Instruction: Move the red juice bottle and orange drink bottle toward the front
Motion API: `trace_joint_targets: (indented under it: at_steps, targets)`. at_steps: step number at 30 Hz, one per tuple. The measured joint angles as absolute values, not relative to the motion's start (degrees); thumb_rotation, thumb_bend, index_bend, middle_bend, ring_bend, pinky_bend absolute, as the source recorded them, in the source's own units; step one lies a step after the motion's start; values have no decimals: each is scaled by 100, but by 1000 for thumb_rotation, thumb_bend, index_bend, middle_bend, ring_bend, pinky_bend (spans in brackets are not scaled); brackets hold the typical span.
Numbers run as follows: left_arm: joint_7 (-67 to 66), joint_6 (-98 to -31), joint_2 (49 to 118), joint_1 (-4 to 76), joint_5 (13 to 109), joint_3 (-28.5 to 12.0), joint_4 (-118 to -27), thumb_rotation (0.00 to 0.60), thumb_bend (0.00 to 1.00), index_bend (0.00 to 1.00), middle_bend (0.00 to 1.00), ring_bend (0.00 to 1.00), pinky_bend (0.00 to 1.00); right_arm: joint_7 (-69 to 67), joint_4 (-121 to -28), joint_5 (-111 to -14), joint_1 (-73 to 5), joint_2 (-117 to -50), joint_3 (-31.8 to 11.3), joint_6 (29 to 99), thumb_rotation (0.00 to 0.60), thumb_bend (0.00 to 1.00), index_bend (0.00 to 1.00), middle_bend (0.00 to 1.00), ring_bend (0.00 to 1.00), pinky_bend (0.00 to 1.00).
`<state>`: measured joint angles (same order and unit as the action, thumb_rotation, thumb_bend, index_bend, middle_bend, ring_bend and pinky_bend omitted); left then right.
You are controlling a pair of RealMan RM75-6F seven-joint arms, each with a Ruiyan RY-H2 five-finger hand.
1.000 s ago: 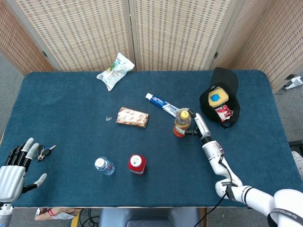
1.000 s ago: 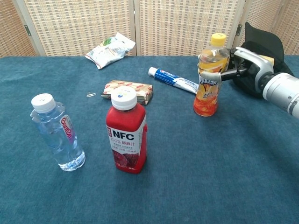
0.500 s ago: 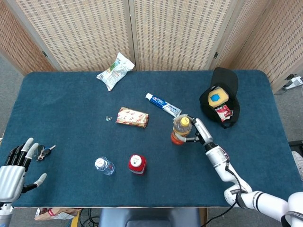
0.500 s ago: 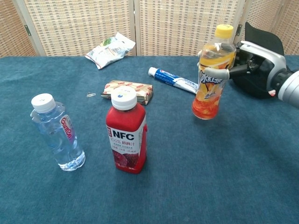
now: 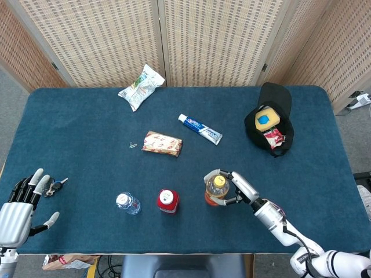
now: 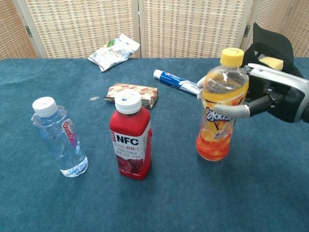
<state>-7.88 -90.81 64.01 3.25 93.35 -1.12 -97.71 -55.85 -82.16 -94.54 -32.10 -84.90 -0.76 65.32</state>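
Note:
The orange drink bottle (image 5: 215, 190) (image 6: 219, 110), yellow-capped, is held just above the table near its front edge with my right hand (image 5: 239, 188) (image 6: 270, 96) gripping its upper body from the right. The red juice bottle (image 5: 167, 201) (image 6: 130, 141), white-capped with an NFC label, stands upright to its left, apart from it. My left hand (image 5: 20, 208) hangs open at the front left corner, above the table top, holding nothing; the chest view does not show it.
A clear water bottle (image 5: 127, 203) (image 6: 59, 137) stands left of the red one. Behind lie a snack bar (image 5: 162, 143), a toothpaste tube (image 5: 200, 128), a snack bag (image 5: 141, 86), a black cap (image 5: 269, 119) and keys (image 5: 55, 186) by the left hand.
My right hand has carried the orange drink bottle from beside the toothpaste toward the front edge, level with the red juice bottle. The left hand has stayed put.

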Motion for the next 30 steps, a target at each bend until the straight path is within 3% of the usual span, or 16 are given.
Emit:
trace_joint_targets:
  at_steps: [13, 21, 24, 30]
  targets:
    - [-744, -9054, 6430, 329, 9319, -100, -9718, 600, 187, 32, 0, 29, 52, -5737, -7930, -9720, -3247, -8741, 230, 6687, 600, 407, 538, 409, 332, 337]
    - [-748, -9034, 6441, 337, 9325, -90, -9702, 600, 187, 33, 0, 29, 52, -5652, -7840, -9706, -3259, -8773, 283, 6743, 600, 355, 434, 340, 258, 333]
    - [-755, -9035, 6443, 335, 9328, -85, -9701, 600, 187, 33, 0, 29, 52, -5645, -7811, -9704, -3275, -8789, 294, 6752, 600, 321, 368, 309, 226, 306]
    - [-760, -9045, 6428, 320, 9313, -81, -9710, 600, 187, 51, 0, 29, 52, -5677, -7837, -9717, -3303, -8775, 331, 6771, 600, 207, 108, 222, 174, 279]
